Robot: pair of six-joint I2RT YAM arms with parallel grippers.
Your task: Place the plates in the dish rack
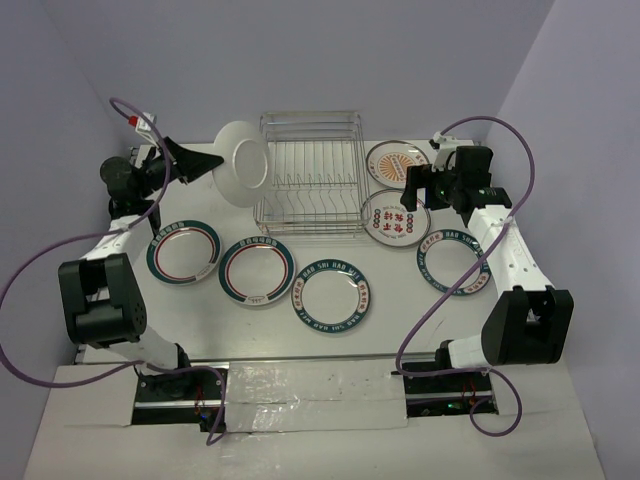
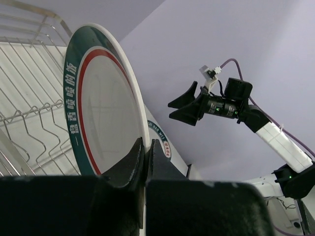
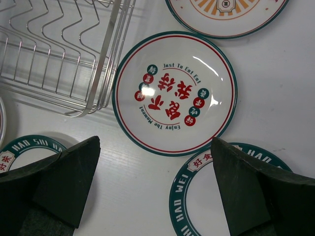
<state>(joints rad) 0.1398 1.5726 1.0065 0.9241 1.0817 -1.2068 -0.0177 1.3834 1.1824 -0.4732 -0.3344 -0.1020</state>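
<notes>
The left hand (image 2: 145, 151) pinches a plate (image 2: 103, 98) on edge by its rim, at the dish rack's (image 1: 310, 175) left end; the right hand (image 3: 155, 142) hangs open

1. rack (image 1: 310, 170): on table (image 1: 400, 320), centre, toward 12 o'clock.
2. held plate (image 1: 243, 163): on edge in left gripper (image 1: 215, 163), at rack's 9 o'clock, just beside it.
3. rear plate (image 1: 397, 160), front plate (image 1: 396, 217): flat at rack's 3 and 4 o'clock; right gripper (image 1: 412, 185) above and between them.
4. right plate (image 1: 454, 260): at front plate's 4 o'clock, just beside it.
5. left plate (image 1: 183, 251), middle plate (image 1: 257, 271), near plate (image 1: 332, 296): row from rack's 8 to 6 o'clock.
</notes>
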